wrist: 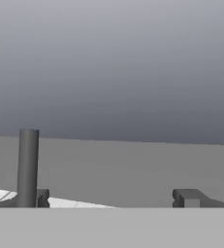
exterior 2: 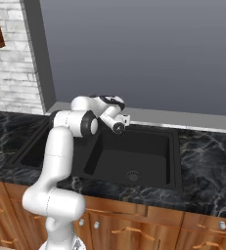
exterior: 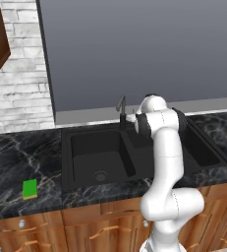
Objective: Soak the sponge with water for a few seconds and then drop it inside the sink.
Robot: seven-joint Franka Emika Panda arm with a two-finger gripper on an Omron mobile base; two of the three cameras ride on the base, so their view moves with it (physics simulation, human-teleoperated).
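One sponge (exterior: 30,189) lies flat on the table (exterior: 16,162), well to the left of the sink (exterior: 100,152) and apart from it. The hand (wrist: 111,198) hovers by the faucet (exterior: 121,110) with fingers spread wide and nothing between them. No water stream is visible, and the spout is in plain view. Risks: a wide swing to the sponge may strike the faucet; a shallow grip on the flat block may slip.

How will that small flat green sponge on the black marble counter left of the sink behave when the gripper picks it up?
The small flat green sponge with a yellow underside lies flat, so it probably won't roll or tip. It looks light for its size and likely squashes under the fingers. The thin profile leaves little edge to pinch against the black marble counter.
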